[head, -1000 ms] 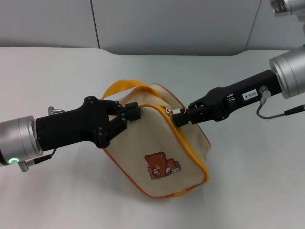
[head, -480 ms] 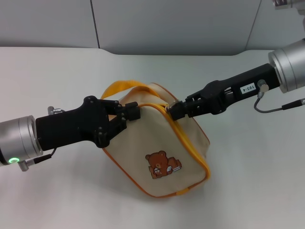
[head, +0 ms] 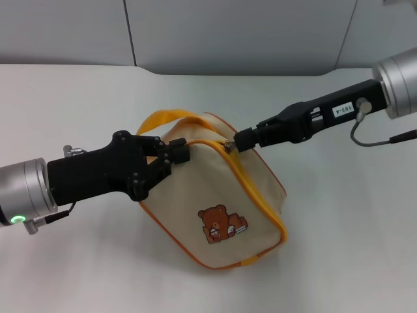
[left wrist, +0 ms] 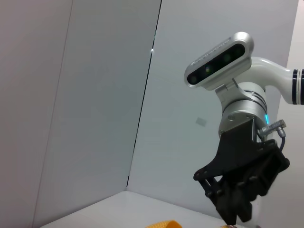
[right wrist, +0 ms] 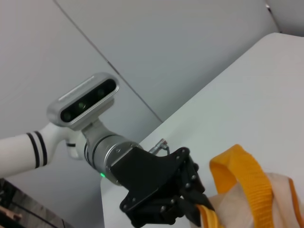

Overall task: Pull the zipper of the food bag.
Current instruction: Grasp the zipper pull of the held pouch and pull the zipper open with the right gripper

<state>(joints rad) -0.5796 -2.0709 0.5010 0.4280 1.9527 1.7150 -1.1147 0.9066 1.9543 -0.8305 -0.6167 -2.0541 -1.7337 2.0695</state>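
Note:
The beige food bag with a brown bear print lies on the white table, between both arms. Its orange zipper curves along the top edge, and the silver pull tab sits near the top corner. My right gripper reaches in from the right and is closing on the pull tab. My left gripper comes from the left and is shut on the bag's upper left corner, beside the orange strap handle. The right wrist view shows the strap handle and the left gripper.
The white table spreads around the bag, with a grey wall behind its far edge. The robot's right wrist camera shows in the left wrist view above the right gripper.
My right gripper has risen and shifted slightly left at the pull tab, and its arm now slopes up less steeply. The bag's top corner has lifted a little. The left arm has stayed put.

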